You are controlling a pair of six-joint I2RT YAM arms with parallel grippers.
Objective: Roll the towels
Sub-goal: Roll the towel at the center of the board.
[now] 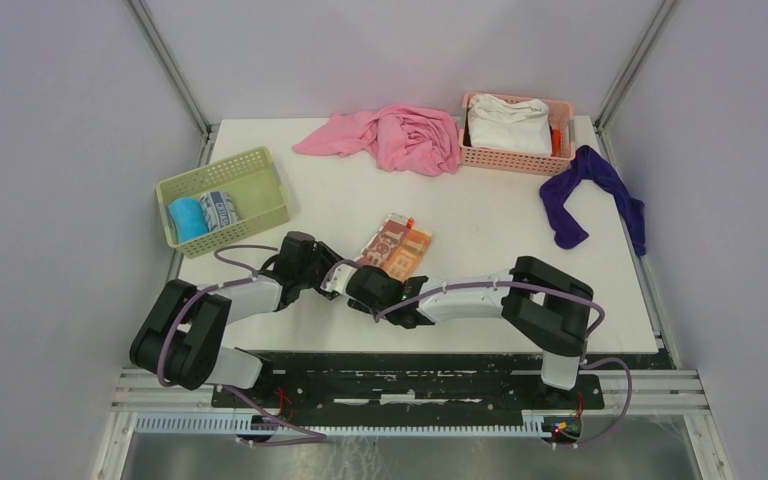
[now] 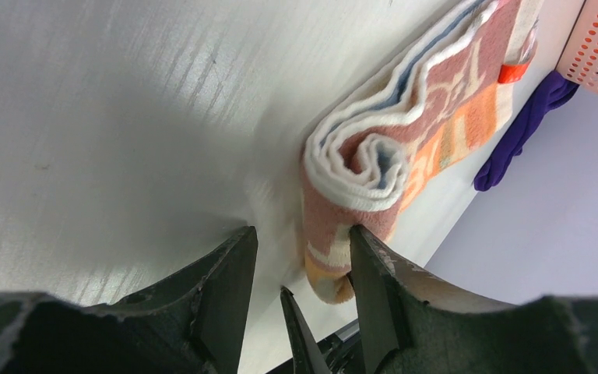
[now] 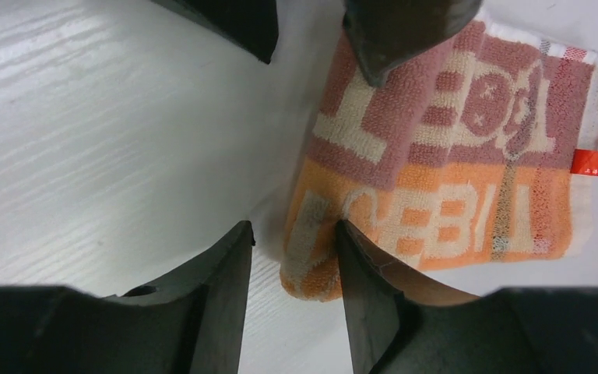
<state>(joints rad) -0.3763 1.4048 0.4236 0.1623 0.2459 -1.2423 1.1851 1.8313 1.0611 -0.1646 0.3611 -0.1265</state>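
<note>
1. The lettered towel, pink and orange with cream letters and a red tag, lies folded on the table, its near end curled into a loose roll.
2. The plain blue towel lies rolled in the green basket.
3. The white printed towel lies rolled just beside it.

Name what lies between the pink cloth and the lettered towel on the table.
Nothing: in the top external view, only bare table separates the pink cloth from the lettered towel.

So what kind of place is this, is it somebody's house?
Probably a robot practice booth, not a house: a left arm and right arm bolted by a white table, bare walls closing it in, and rolled towels in a green basket.
</note>
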